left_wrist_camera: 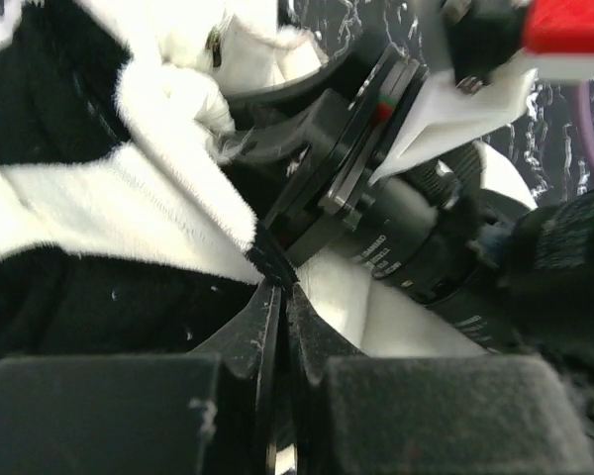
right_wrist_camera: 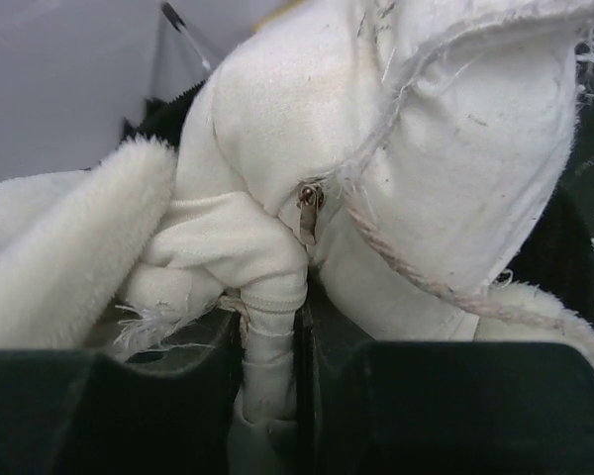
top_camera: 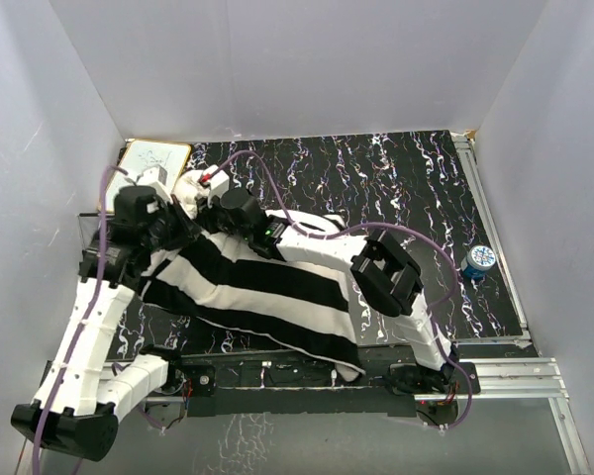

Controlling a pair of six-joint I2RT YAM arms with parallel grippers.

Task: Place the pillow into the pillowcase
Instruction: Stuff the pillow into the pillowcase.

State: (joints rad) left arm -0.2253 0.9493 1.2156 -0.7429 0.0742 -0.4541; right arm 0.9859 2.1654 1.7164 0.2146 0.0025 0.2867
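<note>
Pillowcase (top_camera: 267,287) 1, pinched by left end effector (left_wrist_camera: 275,282); pillow (right_wrist_camera: 277,129) 1, by right end effector (right_wrist_camera: 272,336).

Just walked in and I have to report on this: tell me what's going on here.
Two robot arms are fitting a white pillow into a black-and-white striped pillowcase that lies across the table. The left claw is shut on the pillowcase's edge at its far-left end. The right claw pinches a fold of the pillow's fabric just below its zipper. Most of the pillow appears to be inside the case, with a white corner showing at the opening.
</note>
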